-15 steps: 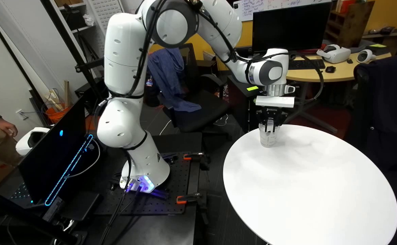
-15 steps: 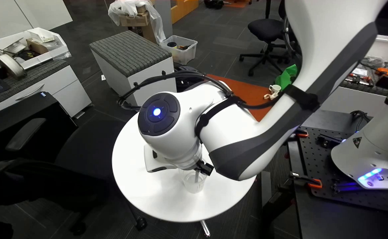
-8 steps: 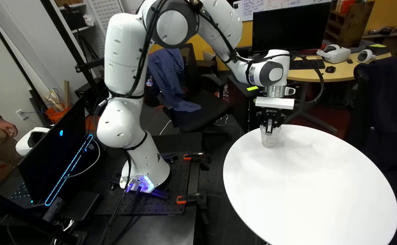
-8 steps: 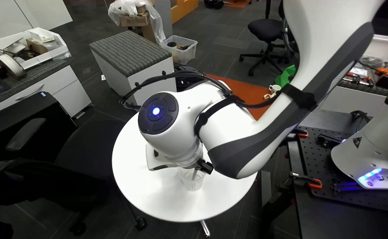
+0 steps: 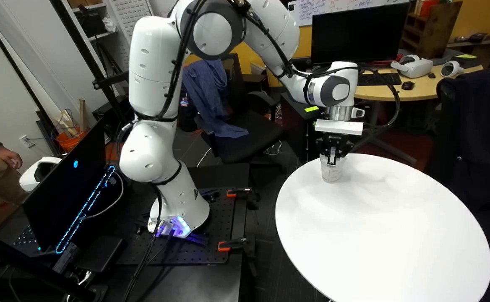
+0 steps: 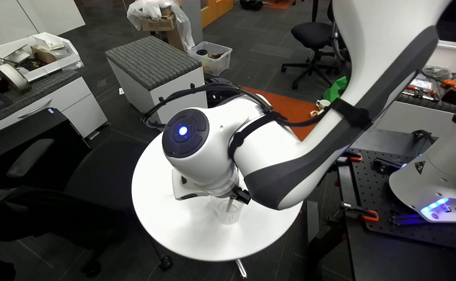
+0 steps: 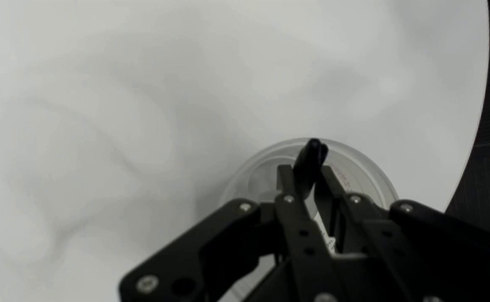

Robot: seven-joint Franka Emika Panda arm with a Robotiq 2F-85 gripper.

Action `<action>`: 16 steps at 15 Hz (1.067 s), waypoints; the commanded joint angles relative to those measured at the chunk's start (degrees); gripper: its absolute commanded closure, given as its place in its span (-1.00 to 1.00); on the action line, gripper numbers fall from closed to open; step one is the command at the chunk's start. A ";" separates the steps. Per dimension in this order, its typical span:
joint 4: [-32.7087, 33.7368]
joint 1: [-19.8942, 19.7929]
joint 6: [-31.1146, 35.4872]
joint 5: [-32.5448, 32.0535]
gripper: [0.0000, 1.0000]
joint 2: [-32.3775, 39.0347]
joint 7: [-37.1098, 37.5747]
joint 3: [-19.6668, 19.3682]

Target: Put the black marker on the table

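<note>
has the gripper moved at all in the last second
Yes, slightly: in an exterior view the gripper's fingers are now closer together near the far rim of the round white table.

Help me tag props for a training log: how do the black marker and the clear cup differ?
Look: the black marker shows a dark, opaque end, while the clear cup is see-through. Size: the black marker is slim; the clear cup is far wider. State: the black marker appears gripped by the end effector; the clear cup stands upright on the white table. Shared: both are far smaller than the white table.
</note>
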 commanded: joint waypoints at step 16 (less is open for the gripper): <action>-0.17 1.94 -8.78 -0.33 0.92 -6.45 1.09 0.31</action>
